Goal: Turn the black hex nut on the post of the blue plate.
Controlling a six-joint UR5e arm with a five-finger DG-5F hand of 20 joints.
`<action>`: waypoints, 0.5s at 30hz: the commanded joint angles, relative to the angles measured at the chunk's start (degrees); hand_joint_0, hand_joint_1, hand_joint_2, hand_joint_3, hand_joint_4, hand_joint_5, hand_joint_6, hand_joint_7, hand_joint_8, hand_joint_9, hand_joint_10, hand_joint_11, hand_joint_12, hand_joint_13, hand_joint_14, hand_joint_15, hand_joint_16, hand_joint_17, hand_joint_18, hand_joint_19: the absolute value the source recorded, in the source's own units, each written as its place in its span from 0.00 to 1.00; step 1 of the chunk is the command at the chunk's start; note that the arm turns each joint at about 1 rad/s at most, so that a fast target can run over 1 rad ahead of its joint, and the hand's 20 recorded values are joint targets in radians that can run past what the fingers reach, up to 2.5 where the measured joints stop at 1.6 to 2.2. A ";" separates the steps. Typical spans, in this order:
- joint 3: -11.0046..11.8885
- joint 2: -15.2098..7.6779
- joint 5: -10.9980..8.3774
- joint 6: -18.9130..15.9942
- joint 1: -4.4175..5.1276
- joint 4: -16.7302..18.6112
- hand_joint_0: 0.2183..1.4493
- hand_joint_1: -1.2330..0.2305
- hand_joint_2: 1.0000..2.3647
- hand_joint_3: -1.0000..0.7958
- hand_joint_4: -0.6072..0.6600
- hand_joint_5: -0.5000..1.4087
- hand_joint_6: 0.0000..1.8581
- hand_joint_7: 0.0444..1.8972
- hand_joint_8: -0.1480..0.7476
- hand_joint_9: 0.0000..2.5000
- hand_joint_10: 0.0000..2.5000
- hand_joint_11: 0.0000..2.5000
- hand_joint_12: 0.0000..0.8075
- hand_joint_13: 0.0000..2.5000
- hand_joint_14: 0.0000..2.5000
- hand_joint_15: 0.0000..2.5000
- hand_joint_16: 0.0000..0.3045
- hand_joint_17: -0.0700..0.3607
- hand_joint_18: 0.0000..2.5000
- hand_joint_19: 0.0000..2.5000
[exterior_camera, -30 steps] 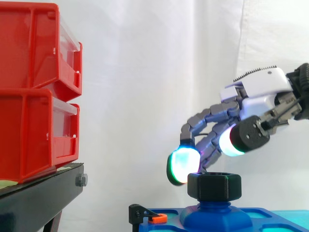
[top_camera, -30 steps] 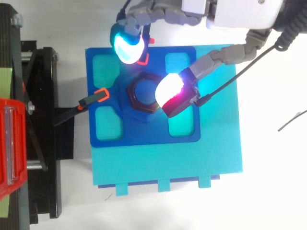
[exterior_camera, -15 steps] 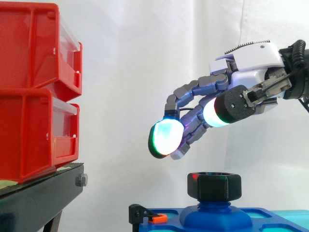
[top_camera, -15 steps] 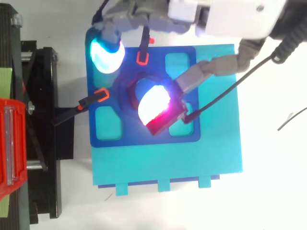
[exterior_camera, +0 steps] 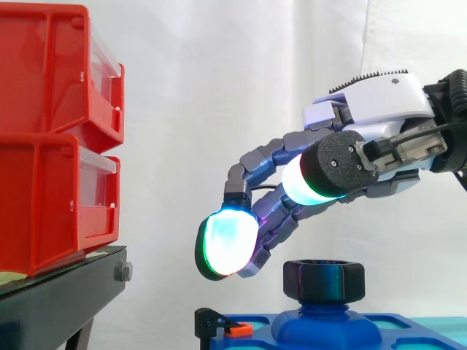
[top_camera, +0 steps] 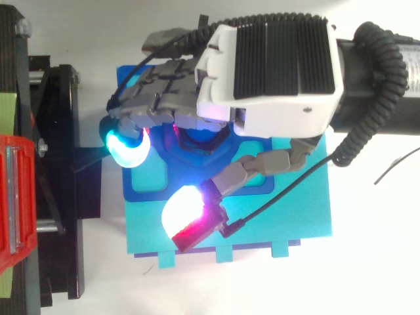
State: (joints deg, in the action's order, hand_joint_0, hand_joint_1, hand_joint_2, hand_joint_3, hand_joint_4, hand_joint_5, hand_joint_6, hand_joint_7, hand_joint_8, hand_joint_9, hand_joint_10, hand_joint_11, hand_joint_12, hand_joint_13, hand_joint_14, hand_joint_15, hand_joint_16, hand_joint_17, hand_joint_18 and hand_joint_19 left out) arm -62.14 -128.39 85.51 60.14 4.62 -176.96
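- Side view: hand (exterior_camera: 368,109) hovers above the nut (exterior_camera: 324,280) — fingers (exterior_camera: 228,244) spread, loosely bent, gripping nothing.
- Nut sits on the blue plate's (exterior_camera: 259,337) post, untouched.

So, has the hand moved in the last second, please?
Yes: the hand has shifted left towards the red bins, and now hangs above the black hex nut.

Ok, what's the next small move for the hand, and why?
Probably lower the hand toward the nut: it hovers open over the nut, with its fingertips spread wide of the nut's sides and gripping nothing.
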 commanded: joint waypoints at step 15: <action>0.00 -0.02 0.36 0.06 -0.05 -2.95 0.19 0.58 0.00 0.28 0.70 0.19 0.27 0.49 0.46 0.21 0.00 0.04 0.46 0.17 0.00 0.07 0.18 0.45 0.09 0.11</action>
State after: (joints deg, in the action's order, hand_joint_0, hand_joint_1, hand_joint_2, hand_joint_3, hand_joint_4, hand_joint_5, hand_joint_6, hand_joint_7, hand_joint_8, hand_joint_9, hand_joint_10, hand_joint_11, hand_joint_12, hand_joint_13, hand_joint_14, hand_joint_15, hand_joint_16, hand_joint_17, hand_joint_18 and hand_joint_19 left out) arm -62.17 -128.41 85.70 60.16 4.83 -179.62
